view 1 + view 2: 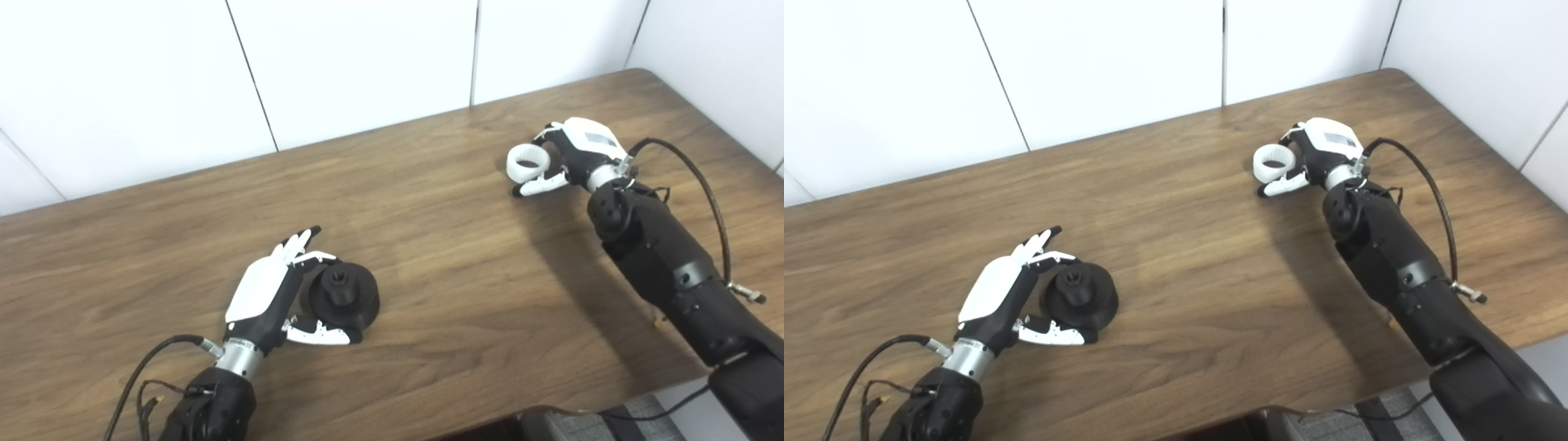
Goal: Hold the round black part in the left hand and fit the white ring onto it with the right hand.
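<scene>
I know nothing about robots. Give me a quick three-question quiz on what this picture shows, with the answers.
1. True or false: the white ring is already fitted on the round black part.
2. Which hand is at the white ring: A) left hand B) right hand?
3. Fill in: the round black part rests on the wooden ____.

Key: 1 false, they lie far apart. 2 B. 3 table.

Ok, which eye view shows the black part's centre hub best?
The left eye view: the round black part looks slightly larger there, its raised hub clear of the left hand. The right eye view shows the same hub, slightly smaller, equally unobstructed.
</scene>
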